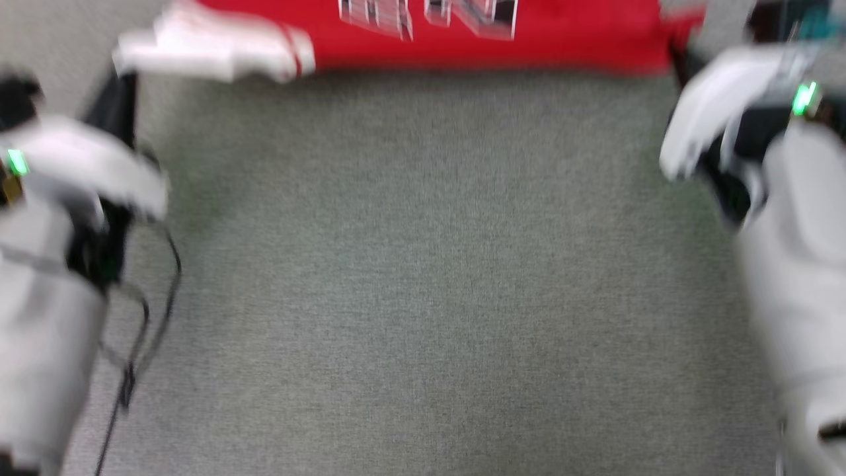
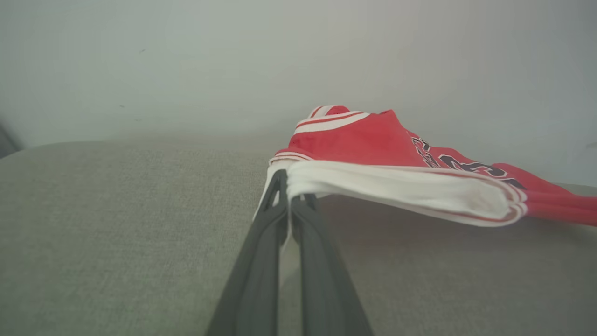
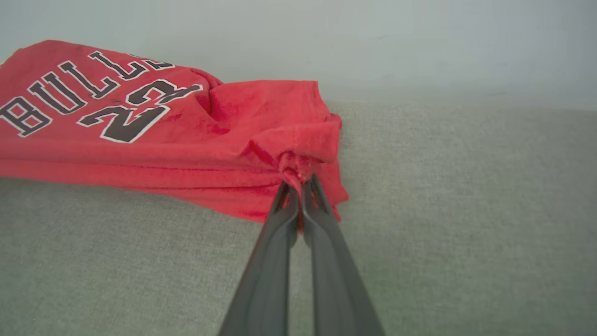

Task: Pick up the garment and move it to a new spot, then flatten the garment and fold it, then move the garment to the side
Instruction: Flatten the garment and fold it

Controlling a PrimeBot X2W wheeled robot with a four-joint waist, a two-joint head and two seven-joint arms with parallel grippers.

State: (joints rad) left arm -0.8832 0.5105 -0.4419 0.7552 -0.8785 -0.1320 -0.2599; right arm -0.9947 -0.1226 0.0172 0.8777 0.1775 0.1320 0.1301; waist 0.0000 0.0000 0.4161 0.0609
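The garment (image 1: 529,39), a red jersey with a white sleeve, stretches across the top of the blurred head view, held between both arms. In the left wrist view my left gripper (image 2: 289,189) is shut on the white sleeve of the garment (image 2: 368,140), which sags just above the grey cloth. My right gripper (image 3: 299,183) is shut on a bunched red corner of the garment (image 3: 186,140), whose black lettering and number face up. In the head view the left gripper (image 1: 122,82) meets the sleeve at the upper left and the right gripper (image 1: 675,53) meets the red edge at the upper right.
A grey fabric surface (image 1: 423,264) spreads below the garment. A thin black cable (image 1: 152,317) hangs beside my left forearm. A pale wall (image 2: 298,56) rises behind the surface's far edge.
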